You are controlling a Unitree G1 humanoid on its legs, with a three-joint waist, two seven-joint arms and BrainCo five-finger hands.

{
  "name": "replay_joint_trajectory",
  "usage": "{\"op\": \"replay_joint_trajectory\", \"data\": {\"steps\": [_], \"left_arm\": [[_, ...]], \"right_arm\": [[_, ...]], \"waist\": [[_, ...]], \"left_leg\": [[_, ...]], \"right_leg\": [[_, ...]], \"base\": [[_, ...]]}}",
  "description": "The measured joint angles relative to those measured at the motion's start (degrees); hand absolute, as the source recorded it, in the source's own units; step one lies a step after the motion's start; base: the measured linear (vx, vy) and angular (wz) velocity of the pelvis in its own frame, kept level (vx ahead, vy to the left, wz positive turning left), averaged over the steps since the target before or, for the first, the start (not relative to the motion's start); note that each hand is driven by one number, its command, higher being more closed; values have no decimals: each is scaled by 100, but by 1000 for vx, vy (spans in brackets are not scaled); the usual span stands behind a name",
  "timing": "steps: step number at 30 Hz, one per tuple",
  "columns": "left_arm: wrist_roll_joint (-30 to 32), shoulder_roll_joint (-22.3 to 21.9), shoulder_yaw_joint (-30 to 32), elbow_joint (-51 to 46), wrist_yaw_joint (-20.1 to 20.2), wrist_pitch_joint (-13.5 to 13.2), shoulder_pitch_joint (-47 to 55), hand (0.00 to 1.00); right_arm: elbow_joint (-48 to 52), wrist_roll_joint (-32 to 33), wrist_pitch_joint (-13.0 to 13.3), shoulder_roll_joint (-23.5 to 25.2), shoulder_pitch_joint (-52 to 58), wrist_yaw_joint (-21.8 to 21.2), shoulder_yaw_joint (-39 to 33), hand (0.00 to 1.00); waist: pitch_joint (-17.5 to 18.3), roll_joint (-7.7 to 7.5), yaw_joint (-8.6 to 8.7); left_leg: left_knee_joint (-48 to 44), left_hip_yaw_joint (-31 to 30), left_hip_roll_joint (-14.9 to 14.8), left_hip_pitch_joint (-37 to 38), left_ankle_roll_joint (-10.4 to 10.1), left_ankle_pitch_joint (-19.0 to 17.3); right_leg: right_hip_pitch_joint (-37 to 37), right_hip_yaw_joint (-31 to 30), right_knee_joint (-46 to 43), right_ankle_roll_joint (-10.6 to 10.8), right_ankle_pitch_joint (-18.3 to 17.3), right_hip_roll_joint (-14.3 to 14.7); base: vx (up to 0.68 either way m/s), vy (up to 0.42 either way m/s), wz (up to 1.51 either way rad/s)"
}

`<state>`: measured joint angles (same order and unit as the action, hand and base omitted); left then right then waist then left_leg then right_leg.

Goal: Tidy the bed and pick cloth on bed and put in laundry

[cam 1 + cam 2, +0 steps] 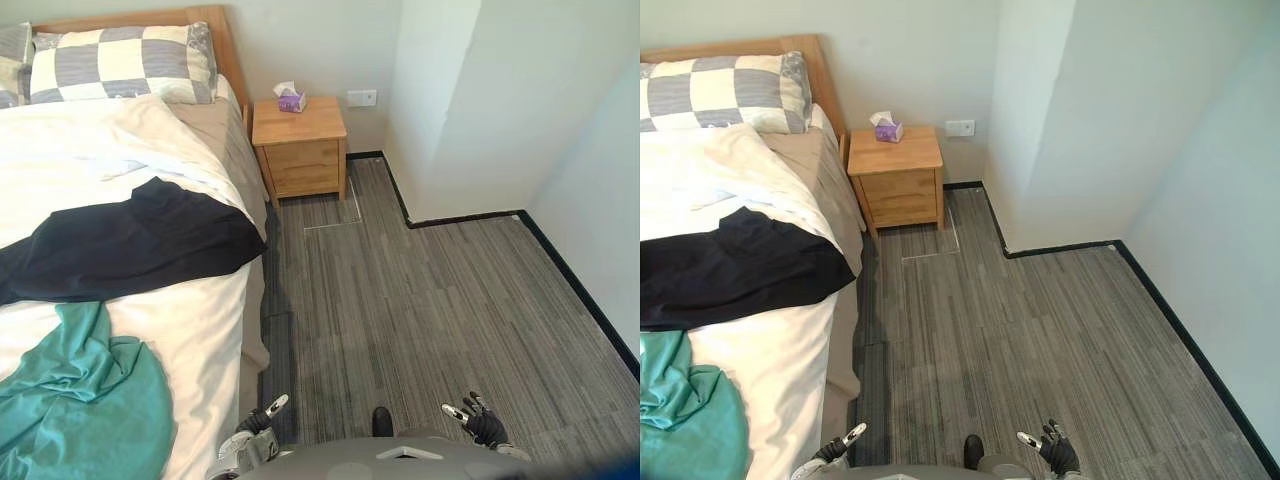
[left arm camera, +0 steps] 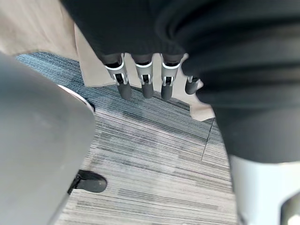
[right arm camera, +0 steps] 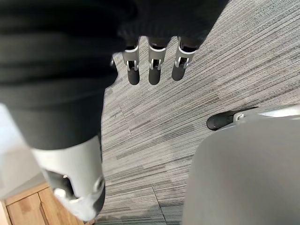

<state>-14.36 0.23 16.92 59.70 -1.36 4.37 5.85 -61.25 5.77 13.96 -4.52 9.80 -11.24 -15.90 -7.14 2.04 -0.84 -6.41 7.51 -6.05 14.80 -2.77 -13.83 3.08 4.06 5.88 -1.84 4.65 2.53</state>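
Bed, white cover rumpled. Black cloth spread across its middle; teal cloth bunched at the near end, just beside the black one. Checked pillow at the headboard. Nightstand beside the bed, tissue box on top. Left hand low by the bed edge, fingers straight, empty. Right hand low over the floor, fingers straight, empty.

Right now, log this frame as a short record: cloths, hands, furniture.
cloths: black cloth spread across the white-covered bed; teal cloth crumpled nearer the robot
left hand: open, empty, low beside the bed
right hand: open, empty, over grey carpet
bedside: wooden nightstand with purple tissue box
progress: neither cloth picked up yet
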Motion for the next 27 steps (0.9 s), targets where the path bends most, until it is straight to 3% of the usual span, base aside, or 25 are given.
{"op": "replay_joint_trajectory", "data": {"steps": [8, 9, 11, 12, 13, 14, 16, 17, 18, 20, 22, 25, 27], "left_arm": [[-76, -217, 305, -185, 413, -891, 148, 0], [-73, -263, 469, -236, 392, -1065, 124, 0], [-79, -273, 505, -218, 374, -1113, 165, 0], [-84, -227, 508, -218, 374, -1129, 204, 0], [-82, -117, 543, -210, 389, -1136, 121, 0], [-80, -111, 570, -224, 399, -1143, 72, 0], [-97, -229, 686, -307, 448, -1232, 2, 0], [-96, -245, 672, -337, 489, -1252, 8, 0], [-85, -248, 612, -360, 553, -1244, 2, 0], [-92, -215, 560, -402, 615, -1246, 5, 0], [-182, -215, 581, -445, 631, -1246, 5, 0], [-251, -234, 631, -493, 632, -1222, 3, 0], [-244, -271, 694, -493, 626, -1185, 1, 0]], "right_arm": [[401, 75, 119, 366, 239, -72, -917, 0], [445, 72, 142, 380, 222, -90, -1058, 0], [526, 47, 145, 373, 140, -90, -1044, 0], [627, -49, 148, 364, 112, -92, -937, 0], [621, -50, 147, 382, 38, -100, -808, 0], [615, -59, 140, 385, 26, -111, -791, 0], [676, -51, 139, 269, 57, -124, -619, 0], [695, -49, 137, 232, 26, -129, -568, 0], [679, -46, 112, 168, -67, -139, -543, 0], [666, -43, 98, 196, -217, -163, -560, 0], [668, -50, 66, 317, -287, -220, -575, 0], [654, -168, 57, 481, -285, -221, -645, 0], [628, -262, 56, 519, -246, -224, -694, 0]], "waist": [[-122, 13, -179], [-210, 91, -225], [-220, 119, -238], [-218, 108, -259], [-315, -55, -184], [-338, -99, -161], [-453, -25, -196], [-500, -8, -208], [-543, 99, -247], [-569, 104, -267], [-608, 53, -342], [-657, -22, -338], [-649, -7, -334]], "left_leg": [[-55, 475, -135, -212, -16, -64], [-232, 623, -269, -250, -4, -219], [-380, 744, -374, -318, -30, -323], [-602, 825, -406, -392, -130, -360], [-1518, 1022, -413, -818, -158, -379], [-2099, 1106, -485, -1083, -94, -294], [-4238, 978, -879, -2000, 122, 599], [-4613, 892, -938, -2177, 133, 814], [-4926, 803, -929, -2391, 78, 399], [-4729, 776, -754, -2702, 39, -53], [-4043, 938, -573, -2784, 53, -214], [-2556, 1610, -266, -2771, 61, -81], [-1710, 1944, -184, -2756, 164, 286]], "right_leg": [[-57, 1161, -202, 47, -134, -227], [-181, 1420, -555, 16, -327, -238], [-495, 1529, -1154, 36, -626, -266], [-798, 1603, -1712, 38, -947, -349], [-965, 1594, -2079, 49, -1227, -561], [-965, 1643, -2143, 36, -1285, -604], [-631, 1586, -2171, -82, -1472, -670], [-559, 1521, -2175, -137, -1551, -644], [-452, 1411, -2188, -162, -1648, -642], [-333, 1266, -2111, -152, -1688, -668], [-111, 1143, -1996, -115, -1696, -681], [384, 1132, -1869, 137, -1928, -800], [588, 1132, -1783, 279, -2095, -826]], "base": [[34, 34, 9], [46, 25, -20], [115, 8, -38], [148, 5, -20], [102, -2, 1], [115, -110, 27], [204, -136, 10], [250, -2, -25], [203, 13, -35], [256, -18, -45], [285, 12, -39], [386, 109, -6], [354, 192, -5]]}}
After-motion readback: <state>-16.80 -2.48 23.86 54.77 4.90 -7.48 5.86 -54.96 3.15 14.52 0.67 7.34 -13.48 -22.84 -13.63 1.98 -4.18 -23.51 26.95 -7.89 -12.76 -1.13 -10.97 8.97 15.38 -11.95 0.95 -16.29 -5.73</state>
